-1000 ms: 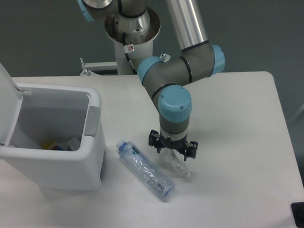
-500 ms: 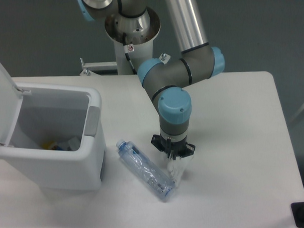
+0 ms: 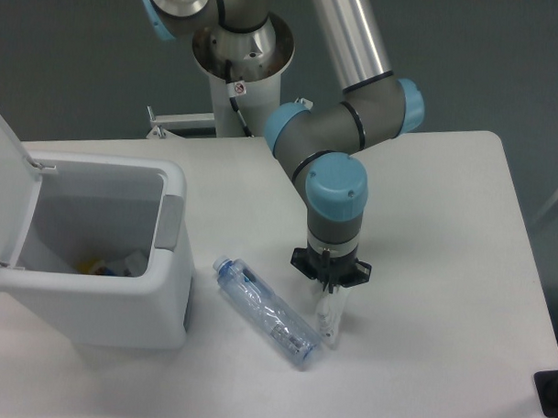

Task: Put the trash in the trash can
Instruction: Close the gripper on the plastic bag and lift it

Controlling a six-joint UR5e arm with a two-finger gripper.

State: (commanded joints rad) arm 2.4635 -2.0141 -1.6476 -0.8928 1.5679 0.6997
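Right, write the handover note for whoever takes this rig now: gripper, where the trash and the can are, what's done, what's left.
Gripper: pointing straight down on the crumpled wrapper; it looks closed on it, wrapper low at the table, lift not evident.
Crushed bottle: lying flat on the table just left of the gripper, blue cap toward the trash can, untouched.
Trash can: at the left, lid open; some items show at the bottom.
Done: neither piece is in the can.
Left: carry the wrapper over and drop it in, then come back for the bottle.
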